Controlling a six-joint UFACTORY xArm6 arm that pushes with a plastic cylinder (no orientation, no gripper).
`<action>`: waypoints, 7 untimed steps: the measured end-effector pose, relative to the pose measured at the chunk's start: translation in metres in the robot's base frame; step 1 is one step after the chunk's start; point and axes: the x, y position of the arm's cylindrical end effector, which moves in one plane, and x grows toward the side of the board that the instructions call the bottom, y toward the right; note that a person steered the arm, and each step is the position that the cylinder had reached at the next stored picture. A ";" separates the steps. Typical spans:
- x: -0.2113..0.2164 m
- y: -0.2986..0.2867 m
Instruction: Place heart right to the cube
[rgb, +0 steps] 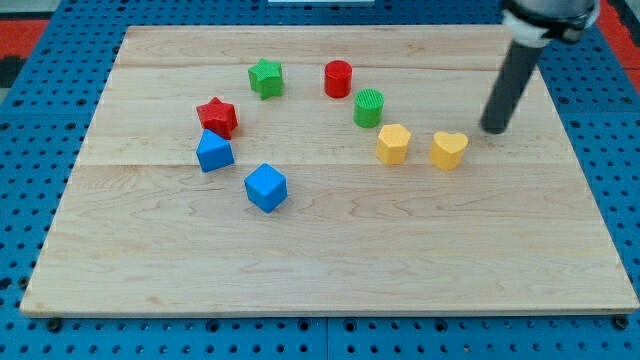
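Wooden bench (330, 280) resting on a blue perforated surface (30, 150), blocks spread in a loose arc across its upper middle

Farthest toward the view's left: red star (217, 116), with a blue block (214, 152) touching it just below, shape closer to a wedge or cube, hard to tell. Next, below and to the view's right of that pair, blue cube (266, 187), standing apart from the others. Above, nearer the view's top: green star (266, 77), then red cylinder (338, 78), then green ribbed cylinder (369, 107) just below and to the right of the red one. Further right: yellow hexagonal block (393, 143), then yellow heart (449, 150) near beside it, not touching, well to the view's right of the blue cube

No claw on this arm, nothing held: only a dark rod slanting down from the view's top right, my tip (493, 129) on the bench just up and right of the yellow heart, a small gap between
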 end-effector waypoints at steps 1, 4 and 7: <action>0.049 -0.009; 0.013 0.039; 0.057 -0.071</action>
